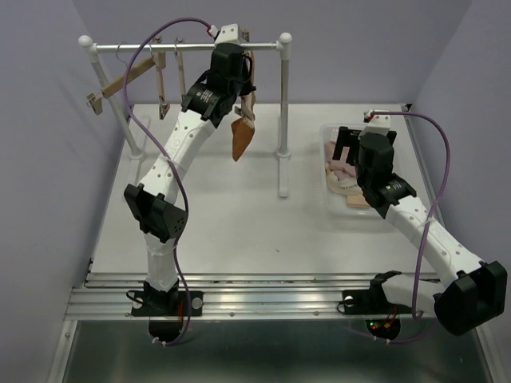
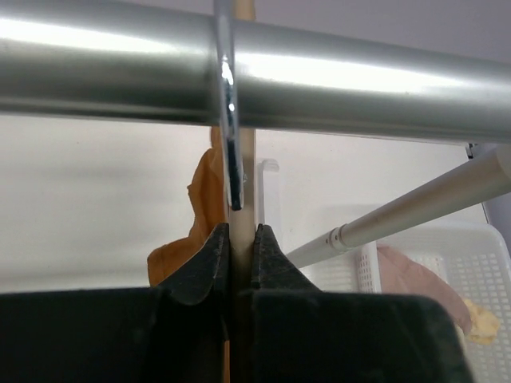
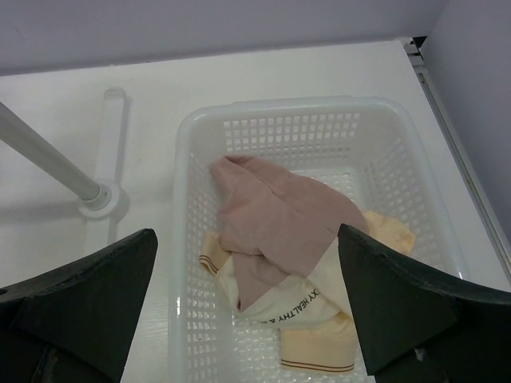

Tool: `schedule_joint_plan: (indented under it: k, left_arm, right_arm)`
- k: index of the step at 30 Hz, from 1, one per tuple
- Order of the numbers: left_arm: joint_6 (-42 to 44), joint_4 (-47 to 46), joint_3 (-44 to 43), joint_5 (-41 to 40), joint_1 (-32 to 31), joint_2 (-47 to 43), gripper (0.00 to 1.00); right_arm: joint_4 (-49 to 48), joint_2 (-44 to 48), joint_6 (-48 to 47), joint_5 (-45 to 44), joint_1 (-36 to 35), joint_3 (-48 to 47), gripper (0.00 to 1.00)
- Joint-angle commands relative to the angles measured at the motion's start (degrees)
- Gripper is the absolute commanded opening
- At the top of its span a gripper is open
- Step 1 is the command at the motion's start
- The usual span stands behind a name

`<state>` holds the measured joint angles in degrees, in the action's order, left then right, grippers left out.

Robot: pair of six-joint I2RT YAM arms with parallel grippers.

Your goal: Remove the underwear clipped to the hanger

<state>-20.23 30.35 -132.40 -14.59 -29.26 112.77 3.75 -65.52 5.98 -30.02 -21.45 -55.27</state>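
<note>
A rust brown underwear (image 1: pixel 241 137) hangs from a pale wooden hanger (image 1: pixel 250 80) on the silver rail (image 1: pixel 184 46). My left gripper (image 1: pixel 230 65) is up at that rail. In the left wrist view its jaws (image 2: pixel 241 239) are pressed shut on the hanger's wooden strip (image 2: pixel 246 183), just below the metal hook (image 2: pixel 230 144), with the brown underwear (image 2: pixel 204 207) behind. A dusty pink underwear (image 3: pixel 271 215) lies on a pale cream one (image 3: pixel 319 335) in the white basket (image 3: pixel 185 239). My right gripper (image 3: pixel 247 233) hovers open above them, holding nothing.
Three bare wooden hangers (image 1: pixel 120 84) (image 1: pixel 162 88) hang at the rail's left end. The rack's white posts (image 1: pixel 283 112) stand on the table, one right beside the basket (image 1: pixel 329 132). Purple walls close in on both sides.
</note>
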Motion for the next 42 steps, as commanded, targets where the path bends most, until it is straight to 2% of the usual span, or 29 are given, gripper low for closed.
schedule_joint_plan:
  k: [1,5,13,30,42]
  left_arm:
    - [2.3,-2.0,-2.7,-1.6,-0.5,-1.5,0.00]
    - [6.0,-3.2,-2.1,-3.6,-1.3,-2.4,0.00]
    - [15.4,-8.0,0.1,-13.1,-5.6,-5.2,0.00]
    - [16.1,-9.3,5.7,-15.7,-7.1,-10.6,0.00]
    - [14.9,-8.6,15.2,-15.1,-8.0,-16.8,0.00]
  right_arm:
    - [-3.0,-0.2,-0.6,-1.0,-0.2,0.1,1.00]
    - [-3.0,0.0,-0.6,-0.7,-0.2,0.2,1.00]
    - [-3.1,0.4,-0.6,0.5,-0.2,0.3,1.00]
    - [-3.1,0.7,-1.4,3.3,-0.2,0.8,1.00]
    - [-5.2,0.7,-4.2,7.4,-0.2,1.6,1.00]
